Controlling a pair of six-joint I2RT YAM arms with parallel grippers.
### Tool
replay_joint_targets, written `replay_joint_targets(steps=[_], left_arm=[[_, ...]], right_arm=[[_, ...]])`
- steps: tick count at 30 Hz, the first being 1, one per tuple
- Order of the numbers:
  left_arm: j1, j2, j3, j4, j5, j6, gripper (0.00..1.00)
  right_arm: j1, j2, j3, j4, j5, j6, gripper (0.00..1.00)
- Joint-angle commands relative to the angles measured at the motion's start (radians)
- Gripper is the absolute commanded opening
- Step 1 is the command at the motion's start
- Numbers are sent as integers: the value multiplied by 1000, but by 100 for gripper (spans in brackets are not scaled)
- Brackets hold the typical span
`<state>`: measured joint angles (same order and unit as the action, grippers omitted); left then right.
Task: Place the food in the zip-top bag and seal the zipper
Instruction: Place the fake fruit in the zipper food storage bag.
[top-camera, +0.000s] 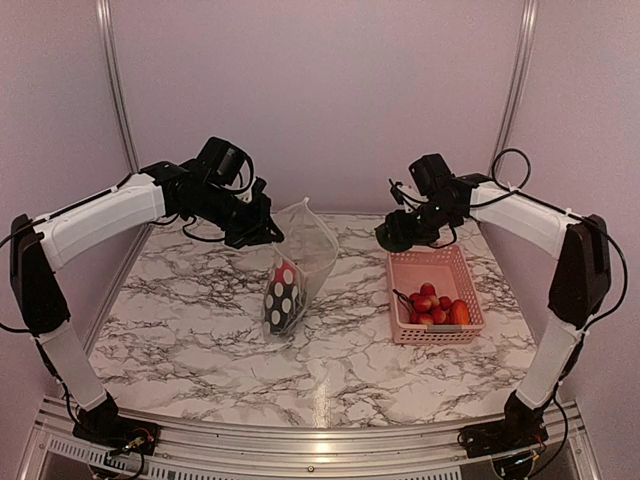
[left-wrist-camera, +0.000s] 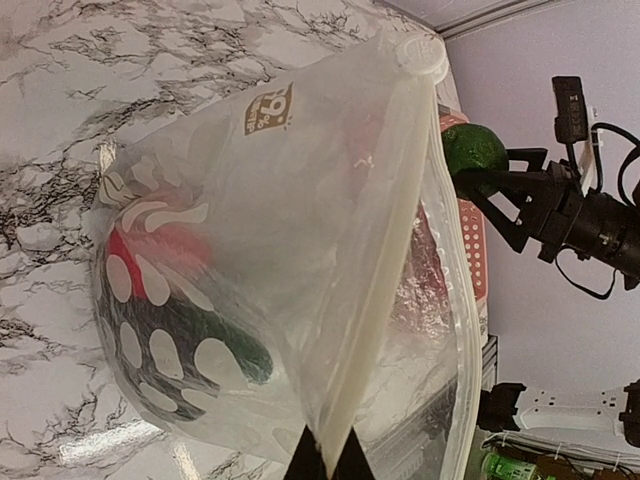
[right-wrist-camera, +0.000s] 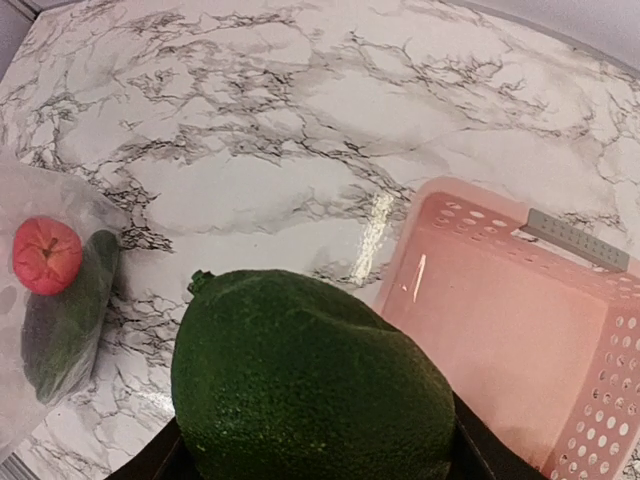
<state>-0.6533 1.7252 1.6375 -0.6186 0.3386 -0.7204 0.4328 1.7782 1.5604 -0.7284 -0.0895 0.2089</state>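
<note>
The clear dotted zip-top bag (top-camera: 303, 258) stands on the table, its mouth held up. My left gripper (top-camera: 268, 232) is shut on the whitish zipper (left-wrist-camera: 385, 270) strip at the mouth edge, as the left wrist view shows (left-wrist-camera: 328, 462). Inside the bag lie a red tomato (right-wrist-camera: 46, 254), a green cucumber (right-wrist-camera: 70, 320) and a dark piece (left-wrist-camera: 200, 350). My right gripper (top-camera: 398, 232) is shut on a green bumpy toy fruit (right-wrist-camera: 310, 380) and holds it in the air between the bag and the basket. Red strawberries (top-camera: 432, 302) and an orange oval fruit lie in the basket.
The pink slotted basket (top-camera: 472, 292) sits at the right of the marble table, just right of my right gripper; it also shows in the right wrist view (right-wrist-camera: 480, 320). Pale lavender walls and metal frame posts close the back and sides.
</note>
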Motion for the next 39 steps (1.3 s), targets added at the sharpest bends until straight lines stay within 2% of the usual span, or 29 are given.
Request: replay_joint_targets(steps=[1, 8, 14, 21, 36, 39], left_arm=[[4, -25, -11, 25, -8, 11, 0], [4, -19, -13, 28, 7, 52, 0], [6, -20, 18, 35, 13, 85, 0], [6, -15, 14, 53, 48, 65, 0], [10, -67, -53, 91, -14, 26, 0], [11, -71, -57, 98, -18, 23, 0]], right_arm=[[70, -24, 165, -34, -18, 37, 61], [156, -26, 310, 6, -145, 92, 59], [242, -17, 312, 72, -247, 133, 57], [321, 28, 337, 64, -338, 66, 57], [343, -3, 200, 83, -388, 101, 58], [345, -5, 188, 83, -386, 101, 63]])
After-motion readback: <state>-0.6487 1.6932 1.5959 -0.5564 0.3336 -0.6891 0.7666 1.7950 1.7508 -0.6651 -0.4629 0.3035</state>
